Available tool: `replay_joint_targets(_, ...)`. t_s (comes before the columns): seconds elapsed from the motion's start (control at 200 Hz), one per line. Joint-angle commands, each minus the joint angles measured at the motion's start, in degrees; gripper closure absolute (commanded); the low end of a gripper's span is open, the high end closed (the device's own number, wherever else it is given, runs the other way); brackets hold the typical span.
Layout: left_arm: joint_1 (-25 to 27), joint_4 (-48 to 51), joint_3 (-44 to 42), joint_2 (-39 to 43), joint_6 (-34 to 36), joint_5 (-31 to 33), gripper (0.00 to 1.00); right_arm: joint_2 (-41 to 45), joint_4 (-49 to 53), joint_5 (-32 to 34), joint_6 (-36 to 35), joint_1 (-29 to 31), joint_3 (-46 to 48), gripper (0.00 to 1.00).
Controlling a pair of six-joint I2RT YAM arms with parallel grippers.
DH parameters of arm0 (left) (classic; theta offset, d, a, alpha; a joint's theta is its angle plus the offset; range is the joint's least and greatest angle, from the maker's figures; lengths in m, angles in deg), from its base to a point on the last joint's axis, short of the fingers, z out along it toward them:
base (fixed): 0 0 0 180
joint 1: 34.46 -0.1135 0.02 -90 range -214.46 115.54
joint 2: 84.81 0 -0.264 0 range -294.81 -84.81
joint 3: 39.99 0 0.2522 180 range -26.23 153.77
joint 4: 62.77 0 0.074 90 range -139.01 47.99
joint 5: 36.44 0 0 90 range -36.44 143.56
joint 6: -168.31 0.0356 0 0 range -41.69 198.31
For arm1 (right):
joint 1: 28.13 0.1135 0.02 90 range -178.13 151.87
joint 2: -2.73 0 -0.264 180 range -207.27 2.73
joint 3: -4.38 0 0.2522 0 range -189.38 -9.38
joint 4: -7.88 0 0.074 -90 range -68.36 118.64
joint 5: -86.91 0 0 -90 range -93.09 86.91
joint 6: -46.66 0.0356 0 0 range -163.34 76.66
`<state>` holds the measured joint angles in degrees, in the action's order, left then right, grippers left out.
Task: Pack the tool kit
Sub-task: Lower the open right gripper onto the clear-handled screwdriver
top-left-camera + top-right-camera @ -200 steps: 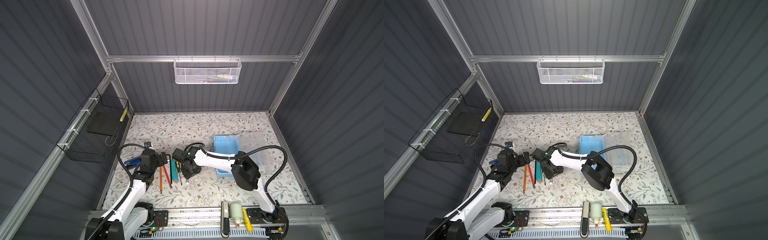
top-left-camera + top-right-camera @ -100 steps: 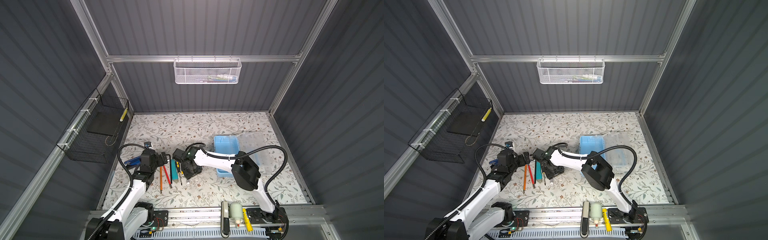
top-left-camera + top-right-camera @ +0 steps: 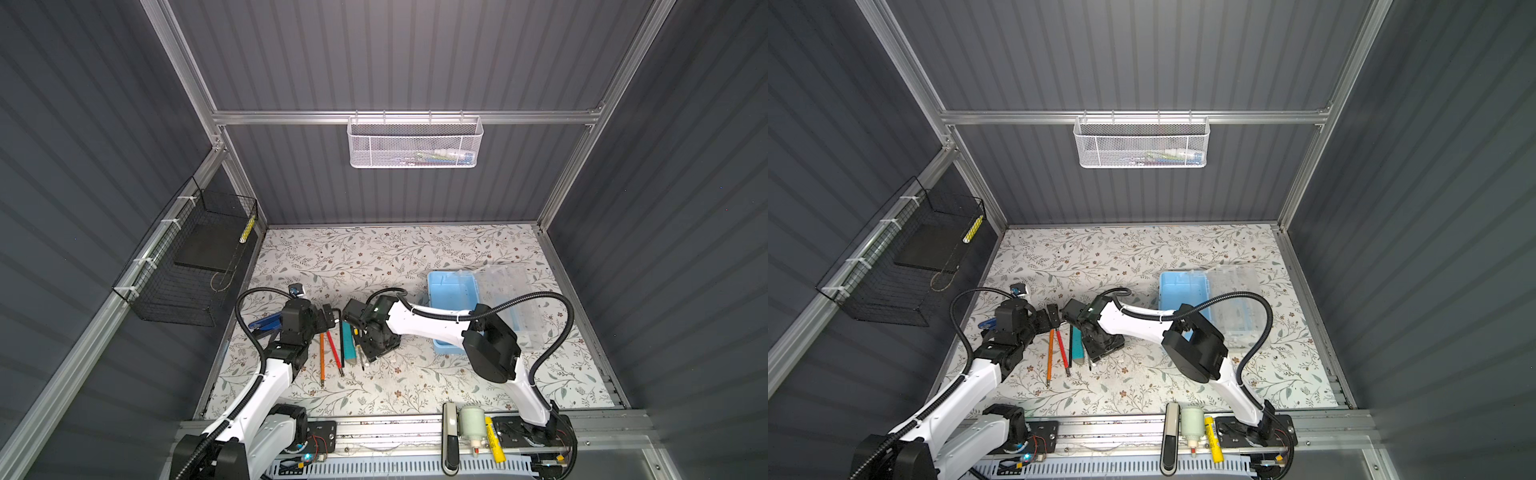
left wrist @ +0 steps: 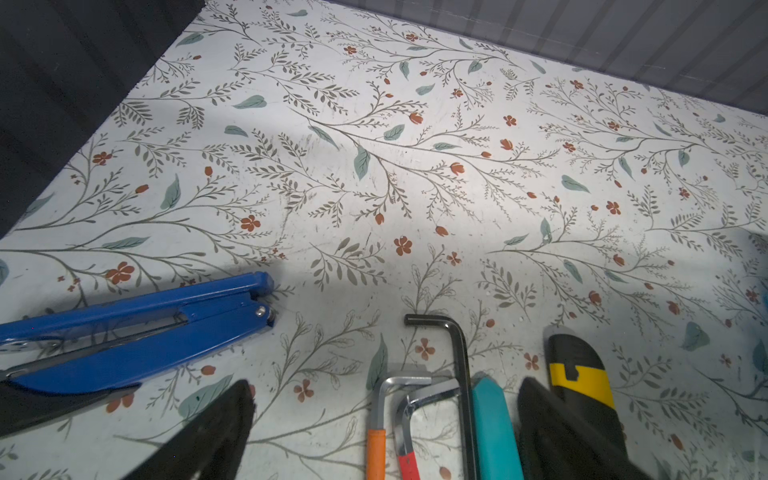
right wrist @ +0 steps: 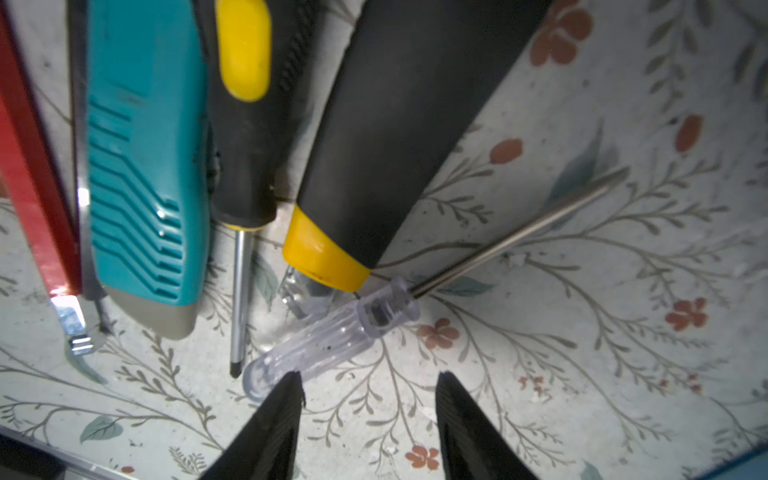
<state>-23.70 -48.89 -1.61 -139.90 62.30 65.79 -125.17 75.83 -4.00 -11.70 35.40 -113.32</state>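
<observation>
Both grippers empty over the loose tools

The tool kit [image 3: 451, 291] lay on the floral table [image 3: 374, 257] right of centre in both top views, its see-through lid [image 3: 507, 291] swung open. The right gripper [image 5: 369, 376] hung low with its fingers parted around nothing, one tip just beside a clear-handled screwdriver [image 5: 328, 332]. The left gripper [image 4: 386, 386] stood spread wide and empty above the hex keys [image 4: 457, 345], near a blue stapler [image 4: 145, 332]
</observation>
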Motion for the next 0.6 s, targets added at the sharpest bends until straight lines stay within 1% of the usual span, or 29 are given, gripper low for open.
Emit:
replay_joint_targets(0.0,-0.2,-0.5,0.2,0.9,1.0,0.3,0.01,1.1,-0.1,-0.2,-0.2,0.2,-0.5,0.45)
replay_joint_targets(0.15,-0.2,-0.5,0.2,0.9,0.9,0.3,0.01,2.0,-0.5,0.2,1.2,-0.4,0.4,0.44)
replay_joint_targets(0.425,-0.2,-0.6,0.4,0.7,1.1,0.1,0.01,-3.2,4.1,0.4,0.6,-0.8,-5.4,0.43)
replay_joint_targets(0.596,-0.2,-0.6,0.3,0.8,1.1,0.1,0.01,-4.0,5.0,0.5,0.5,-0.5,-5.3,0.43)
